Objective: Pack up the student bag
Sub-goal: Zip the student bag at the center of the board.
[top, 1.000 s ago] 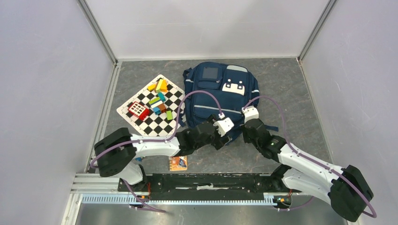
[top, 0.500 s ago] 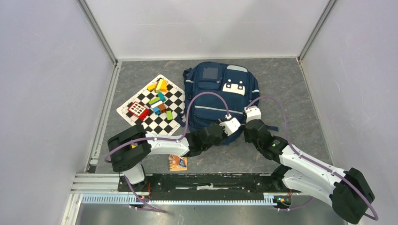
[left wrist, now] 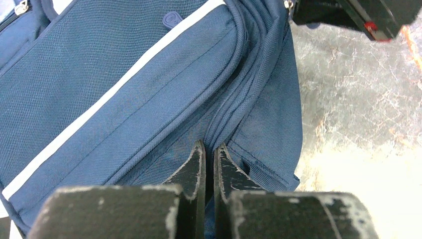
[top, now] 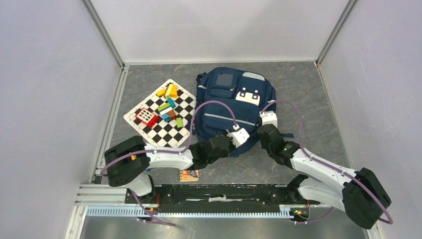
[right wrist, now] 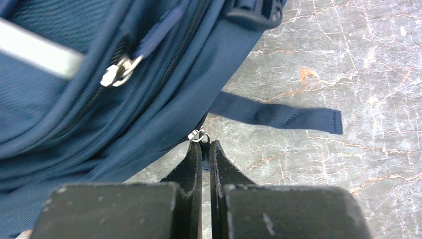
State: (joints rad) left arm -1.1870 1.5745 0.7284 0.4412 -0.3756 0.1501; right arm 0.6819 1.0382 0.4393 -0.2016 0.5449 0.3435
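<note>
The student bag (top: 231, 102) is a navy-blue backpack lying flat in the middle of the table, front pockets up. My left gripper (top: 238, 145) is at the bag's near edge. In the left wrist view it (left wrist: 209, 145) is shut, pinching a fold of blue fabric (left wrist: 226, 124) beside a seam. My right gripper (top: 260, 141) is at the bag's near right corner. In the right wrist view it (right wrist: 201, 143) is shut on a dark blue zip pull, with the pull's metal ring (right wrist: 199, 135) just beyond the fingertips. A second zip pull (right wrist: 119, 69) lies higher on the bag.
A checkered mat (top: 149, 130) left of the bag carries several coloured blocks (top: 168, 107) and a red toy (top: 146, 116). A small orange card (top: 189, 173) lies near the front rail. A loose bag strap (right wrist: 278, 115) trails onto the grey floor. Walls enclose three sides.
My left gripper was open and has closed on the bag's fabric at the near edge. The bag's near edge has shifted slightly. The right gripper has stayed shut at the zip.
</note>
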